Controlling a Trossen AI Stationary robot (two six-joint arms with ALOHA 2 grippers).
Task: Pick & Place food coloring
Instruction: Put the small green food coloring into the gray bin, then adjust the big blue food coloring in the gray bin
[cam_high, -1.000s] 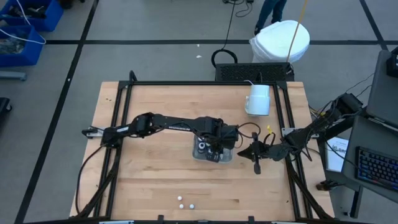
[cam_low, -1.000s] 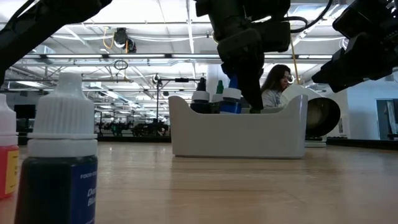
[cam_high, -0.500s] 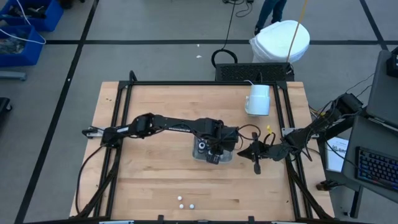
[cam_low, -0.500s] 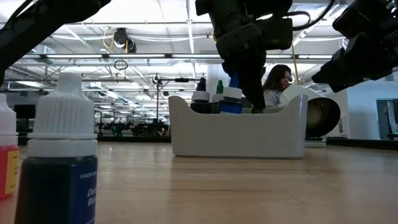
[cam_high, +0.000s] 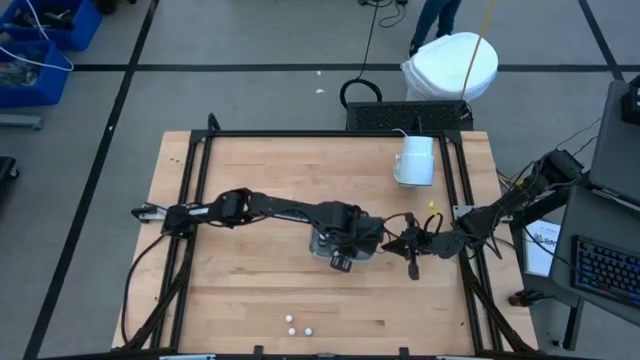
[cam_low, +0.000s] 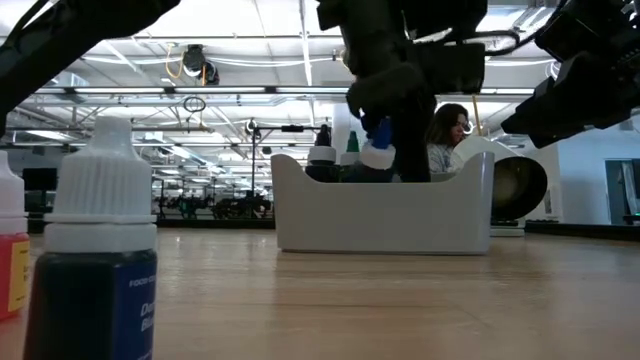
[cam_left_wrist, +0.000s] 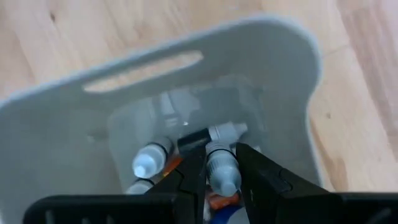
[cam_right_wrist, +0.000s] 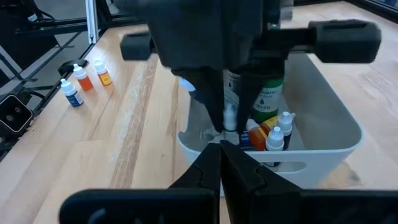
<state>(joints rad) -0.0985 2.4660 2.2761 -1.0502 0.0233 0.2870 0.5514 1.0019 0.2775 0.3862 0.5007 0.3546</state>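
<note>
1. food coloring: a small white-capped dropper bottle (cam_left_wrist: 222, 167) sits between my left pincer's (cam_left_wrist: 214, 180) fingers, over the pale tray (cam_left_wrist: 273, 74), with other little bottles (cam_left_wrist: 148, 163) lying in the tray beneath it.
2. in the low view another bottle (cam_low: 377, 150) leans tilted at about rim height of the tray (cam_low: 385, 215), blue showing above its white cap.
3. i judge it light and stiff, a hard plastic body with a ribbed cap; not fragile, but smooth and round, so it could twist or slide out of a shallow pinch.
4. the best hold looks to be across the body just under the cap, where the shoulder can catch on the pads; gripping the narrow tip would let it swing.
5. my left pincer is clenched narrowly on that bottle, fingers on either side of it and touching nothing else that i can see.
6. my right pincer (cam_high: 412, 243) waits just beside the tray's far end, fingers pressed together and holding nothing.
7. three more bottles (cam_high: 299, 325) stand close together near the table's (cam_high: 250, 170) front edge; in the right wrist view they show blue and orange (cam_right_wrist: 84, 79).
8. a white mug (cam_high: 416, 160) stands near the back edge, away from the work.
</note>
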